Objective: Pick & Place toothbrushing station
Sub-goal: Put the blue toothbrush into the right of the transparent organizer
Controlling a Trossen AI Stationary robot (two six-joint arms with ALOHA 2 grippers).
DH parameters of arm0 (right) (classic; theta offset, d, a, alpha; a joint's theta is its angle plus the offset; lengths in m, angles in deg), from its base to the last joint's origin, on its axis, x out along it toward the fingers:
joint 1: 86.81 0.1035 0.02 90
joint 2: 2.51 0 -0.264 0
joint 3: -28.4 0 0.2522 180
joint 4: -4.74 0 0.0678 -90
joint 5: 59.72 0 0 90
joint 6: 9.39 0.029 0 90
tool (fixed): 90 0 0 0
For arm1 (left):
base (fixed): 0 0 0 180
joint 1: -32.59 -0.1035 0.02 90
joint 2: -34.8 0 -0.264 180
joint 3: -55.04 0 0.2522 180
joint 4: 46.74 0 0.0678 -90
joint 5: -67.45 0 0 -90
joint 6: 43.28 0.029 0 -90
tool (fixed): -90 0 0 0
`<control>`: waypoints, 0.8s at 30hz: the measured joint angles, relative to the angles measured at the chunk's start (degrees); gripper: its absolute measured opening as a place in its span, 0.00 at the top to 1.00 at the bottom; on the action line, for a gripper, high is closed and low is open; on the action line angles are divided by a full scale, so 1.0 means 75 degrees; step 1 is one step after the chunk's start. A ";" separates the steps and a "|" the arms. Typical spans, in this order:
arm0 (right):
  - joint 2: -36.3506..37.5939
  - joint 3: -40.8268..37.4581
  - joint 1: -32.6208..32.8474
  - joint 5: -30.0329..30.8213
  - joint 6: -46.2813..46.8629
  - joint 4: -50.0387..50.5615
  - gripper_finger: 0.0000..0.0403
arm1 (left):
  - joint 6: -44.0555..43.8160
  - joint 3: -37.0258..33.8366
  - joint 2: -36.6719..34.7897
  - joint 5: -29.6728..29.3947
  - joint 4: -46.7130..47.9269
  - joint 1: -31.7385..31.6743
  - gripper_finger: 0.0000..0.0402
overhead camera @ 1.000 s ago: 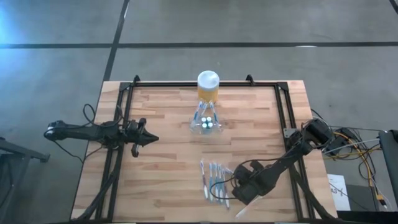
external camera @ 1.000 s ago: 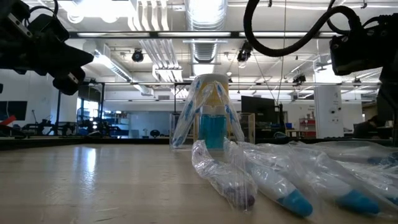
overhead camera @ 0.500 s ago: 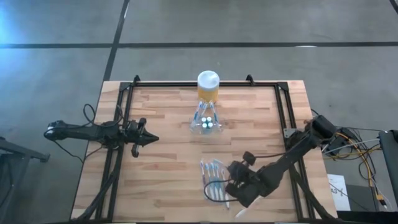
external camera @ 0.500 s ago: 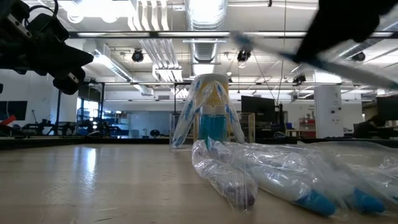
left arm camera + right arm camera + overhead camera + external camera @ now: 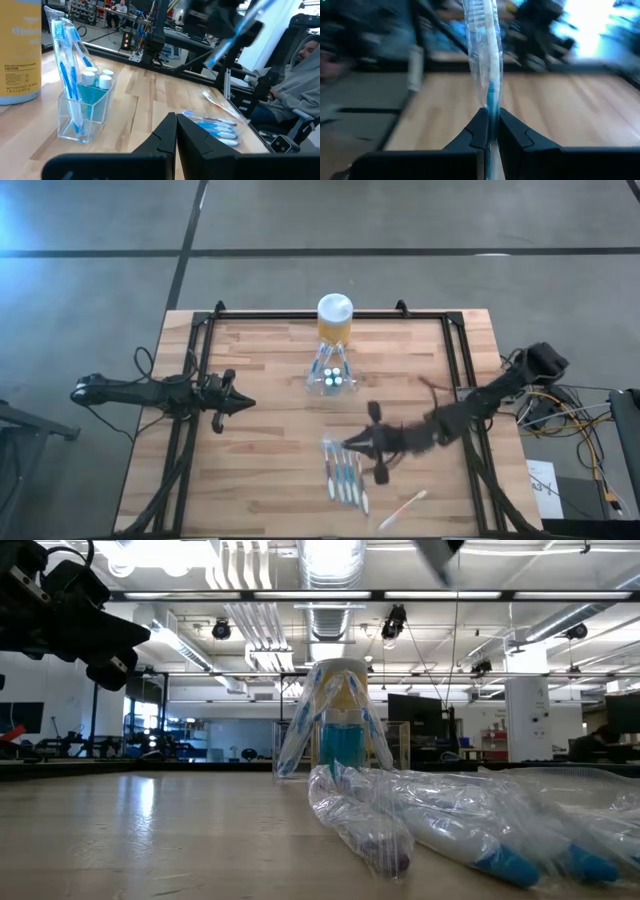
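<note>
Up above the table (image 5: 260, 470), the right gripper (image 5: 489, 131) has its jaws clamped on a wrapped toothbrush (image 5: 485, 55), just over the row of wrapped toothbrushes (image 5: 343, 474) lying on the wood. Farther back the toothbrushing station (image 5: 330, 377) stands just before the yellow jar (image 5: 334, 319), while the left gripper (image 5: 243, 404), jaws together, hovers at the left side
</note>
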 joint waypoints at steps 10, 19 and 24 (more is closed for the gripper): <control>0.0315 -0.2876 -0.2250 -0.0686 -0.1068 -0.5013 0.96 | 0.0105 -0.0001 0.0047 0.0035 0.0009 0.0001 0.97; -0.0474 -0.3699 -0.3726 -0.0024 -0.0370 -0.6653 0.96 | 0.0505 -0.0003 0.0056 -0.0205 -0.0035 0.0003 0.97; -0.1315 -0.3517 -0.4164 -0.0146 -0.0476 -0.6725 0.96 | 0.0507 -0.0003 0.0055 -0.0511 -0.0104 0.0000 0.97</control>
